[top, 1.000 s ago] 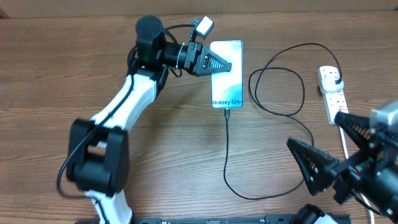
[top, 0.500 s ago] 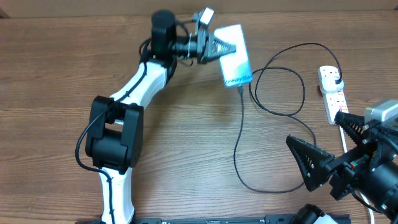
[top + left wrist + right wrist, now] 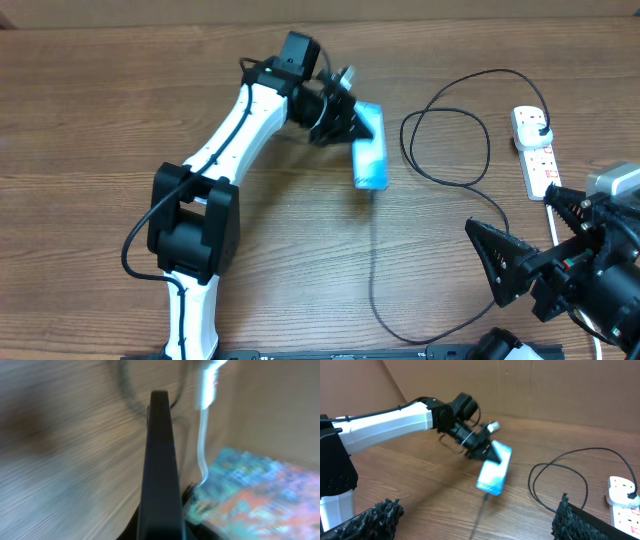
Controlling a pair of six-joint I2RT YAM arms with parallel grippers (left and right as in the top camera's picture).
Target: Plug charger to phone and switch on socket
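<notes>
My left gripper is shut on the phone and holds it tilted on edge above the table; it also shows in the right wrist view. The charger cable hangs from the phone's lower end, loops near the front edge and runs on in loops to its white plug in the socket, a white power strip at the right. My right gripper is open and empty, near the front right. The left wrist view is blurred: the phone's dark edge and a colourful thing beyond the table.
The socket's white cord runs toward the front edge beside my right gripper. The left arm stretches across the left half of the wooden table. A brown wall stands behind the table.
My left gripper has lowered the phone, tilting it on edge. The cable followed at the phone's end. The right arm has barely moved.
</notes>
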